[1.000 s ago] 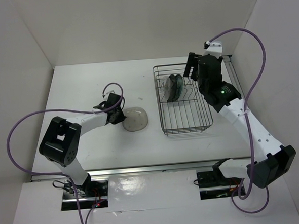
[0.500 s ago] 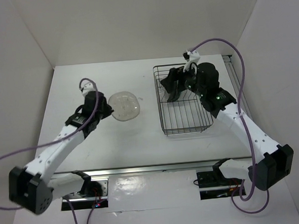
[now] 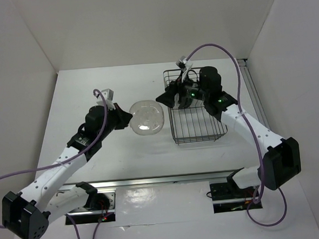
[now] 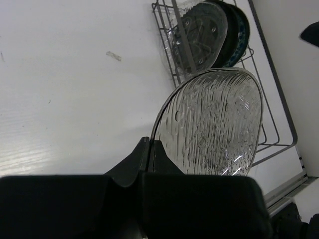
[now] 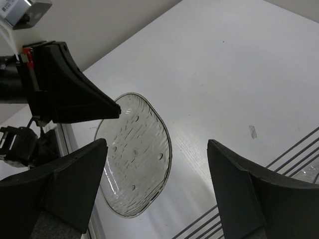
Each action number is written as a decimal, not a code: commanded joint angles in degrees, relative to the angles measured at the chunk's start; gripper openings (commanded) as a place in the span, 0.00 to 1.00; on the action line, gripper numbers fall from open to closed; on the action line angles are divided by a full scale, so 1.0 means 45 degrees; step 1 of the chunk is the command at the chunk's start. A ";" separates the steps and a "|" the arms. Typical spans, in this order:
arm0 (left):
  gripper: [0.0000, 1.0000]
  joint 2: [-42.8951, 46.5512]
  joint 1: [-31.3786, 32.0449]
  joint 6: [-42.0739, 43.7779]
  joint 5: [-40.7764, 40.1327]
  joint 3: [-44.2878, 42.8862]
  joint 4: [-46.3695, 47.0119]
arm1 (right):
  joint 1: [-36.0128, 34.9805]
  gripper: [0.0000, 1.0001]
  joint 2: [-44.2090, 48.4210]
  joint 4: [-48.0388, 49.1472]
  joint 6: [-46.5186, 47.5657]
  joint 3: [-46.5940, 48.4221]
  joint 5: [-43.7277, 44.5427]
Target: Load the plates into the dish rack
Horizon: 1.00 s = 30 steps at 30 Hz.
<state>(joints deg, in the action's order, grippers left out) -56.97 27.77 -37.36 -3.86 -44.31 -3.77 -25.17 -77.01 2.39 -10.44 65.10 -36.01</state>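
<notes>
Top view: the left hand is clenched on the rim of the clear glass plate, which it holds off the table over the middle of the surface, just beside the left side of the dish rack; the plate is tilted up, its face turned towards the overhead camera. The dish rack stands near the far right corner of the table. The right hand hangs at the rack's far left corner, pointing left towards the held plate but apart from it.

Left wrist view: the fingers meet on the near edge of the clear glass plate, whose ribbed surface shows broadly; beyond it lies the dish rack, with three plates upright in a row at one end; a translucent plate is foremost, a black plate is behind it, and a blue-green plate is last, each close against the next.

Right wrist view: the right hand is released, its two fingers spread wide with nothing grasped; between them, further off, appears the clear glass plate, pinched at its upper left rim by the left hand; rack wires cross the lower right corner.
</notes>
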 commanded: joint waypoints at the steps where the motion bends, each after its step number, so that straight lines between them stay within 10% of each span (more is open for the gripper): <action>1: 0.00 0.0530 0.0020 0.0256 0.0525 -0.0035 0.1852 | -0.0227 0.88 -0.0384 0.0835 0.0034 -0.0149 -0.0416; 11: 0.00 0.0648 0.0020 0.0002 0.0525 0.0238 0.2381 | -0.1048 0.83 -0.1070 0.0718 0.0171 -0.0657 0.0364; 13: 0.00 0.0474 0.0020 0.0002 0.0525 0.0121 0.2381 | -0.1165 0.57 -0.1342 0.0718 0.0055 -0.0658 0.0365; 15: 0.00 0.0318 0.0020 0.0002 0.0408 0.0121 0.2244 | -0.1300 0.12 -0.1459 0.0602 -0.0062 -0.0542 0.0597; 18: 0.00 0.0180 0.0020 -0.0154 0.0252 0.0121 0.2244 | -0.1419 0.00 -0.1460 0.0290 -0.0064 -0.0385 0.1340; 21: 0.40 -0.0483 -0.0097 -0.0408 -0.0080 -0.0228 0.1778 | -0.1575 0.00 -0.1188 -0.0352 -0.0064 -0.0072 0.2585; 23: 0.96 -0.0989 -0.0097 -0.0525 -0.0276 -0.0523 0.1132 | -0.1575 0.00 -0.0701 -0.0822 -0.0064 0.0375 0.3641; 30: 1.00 -0.1110 -0.0097 -0.0642 -0.0803 -0.0680 0.0564 | -0.0913 0.00 0.1662 -0.2739 0.0462 0.1588 1.2130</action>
<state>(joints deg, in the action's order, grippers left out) -62.41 27.40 -39.42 -5.93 -44.60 -1.85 -31.22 -76.53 -8.56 -10.15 66.78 -2.20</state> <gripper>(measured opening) 0.999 0.170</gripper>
